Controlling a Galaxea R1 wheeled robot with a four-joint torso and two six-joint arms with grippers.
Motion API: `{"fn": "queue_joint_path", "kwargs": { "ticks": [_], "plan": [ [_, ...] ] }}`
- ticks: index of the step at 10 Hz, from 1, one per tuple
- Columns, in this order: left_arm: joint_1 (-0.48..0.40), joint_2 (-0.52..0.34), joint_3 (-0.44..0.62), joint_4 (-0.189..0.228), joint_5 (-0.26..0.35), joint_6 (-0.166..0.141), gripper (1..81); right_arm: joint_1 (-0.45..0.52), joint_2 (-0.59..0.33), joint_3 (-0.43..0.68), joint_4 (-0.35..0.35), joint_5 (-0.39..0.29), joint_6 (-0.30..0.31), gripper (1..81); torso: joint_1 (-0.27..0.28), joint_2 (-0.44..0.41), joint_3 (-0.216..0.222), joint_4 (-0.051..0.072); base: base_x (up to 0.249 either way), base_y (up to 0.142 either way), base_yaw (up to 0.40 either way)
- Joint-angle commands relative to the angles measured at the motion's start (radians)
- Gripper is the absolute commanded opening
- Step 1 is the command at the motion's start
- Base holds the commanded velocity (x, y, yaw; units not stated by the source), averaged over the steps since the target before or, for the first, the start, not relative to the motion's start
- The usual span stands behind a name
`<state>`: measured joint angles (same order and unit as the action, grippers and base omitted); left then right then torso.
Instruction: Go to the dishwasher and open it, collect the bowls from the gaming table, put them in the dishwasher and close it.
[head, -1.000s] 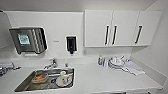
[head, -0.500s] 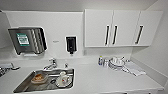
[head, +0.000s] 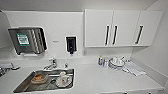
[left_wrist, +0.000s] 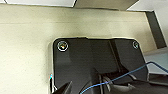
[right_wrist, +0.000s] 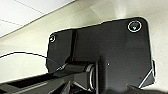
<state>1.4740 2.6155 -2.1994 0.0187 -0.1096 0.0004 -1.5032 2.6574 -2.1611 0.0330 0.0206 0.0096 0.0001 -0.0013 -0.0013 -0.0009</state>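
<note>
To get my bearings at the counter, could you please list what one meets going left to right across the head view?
Paper towel dispenser → sink → soap dispenser → wall cabinets, with stacked white dishes below.

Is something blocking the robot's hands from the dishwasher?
Cannot tell. The head view looks down on the white counter, its sink and the wall cabinets; whatever is below the counter's front edge is hidden.

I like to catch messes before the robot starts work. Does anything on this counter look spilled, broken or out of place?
Nothing looks spilled or broken. Used dishes sit in the sink, and plates are stacked on the counter beside a loosely laid cloth. Ordinary kitchen clutter.
</note>
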Motion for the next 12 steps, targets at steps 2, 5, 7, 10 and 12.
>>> {"fn": "queue_joint_path", "kwargs": {
  "ticks": [2, 5, 7, 10, 12],
  "plan": [
    [-0.025, -0.201, 0.19, 0.007, -0.073, 0.003, 81.1, 0.092, -0.195, 0.233, 0.047, -0.154, 0.009, 81.1, 0.066, -0.103, 0.0, 0.0, 0.0, 0.0, 0.0],
    [-0.025, -0.429, 0.432, 0.009, -0.171, 0.001, 81.1, 0.143, -0.342, 0.442, 0.05, -0.149, 0.01, 81.1, 0.11, -0.175, -0.097, 0.0, 0.0, 0.0, 0.0],
    [-0.031, -0.567, 0.598, 0.01, -0.206, 0.001, 81.1, 0.198, -0.426, 0.58, 0.053, -0.137, 0.013, 81.1, 0.147, -0.235, -0.14, 0.0, 0.0, 0.0, 0.0],
    [-0.047, -0.72, 0.755, 0.041, -0.274, 0.0, 81.1, 0.267, -0.514, 0.69, 0.093, -0.137, 0.013, 81.1, 0.216, -0.344, -0.149, 0.0, 0.0, 0.0, 0.0],
    [-0.086, -0.822, 0.869, 0.053, -0.286, -0.01, 81.1, 0.289, -0.545, 0.75, 0.093, -0.126, 0.013, 81.1, 0.251, -0.398, -0.184, 0.0, 0.0, 0.0, 0.0]
  ]
}}
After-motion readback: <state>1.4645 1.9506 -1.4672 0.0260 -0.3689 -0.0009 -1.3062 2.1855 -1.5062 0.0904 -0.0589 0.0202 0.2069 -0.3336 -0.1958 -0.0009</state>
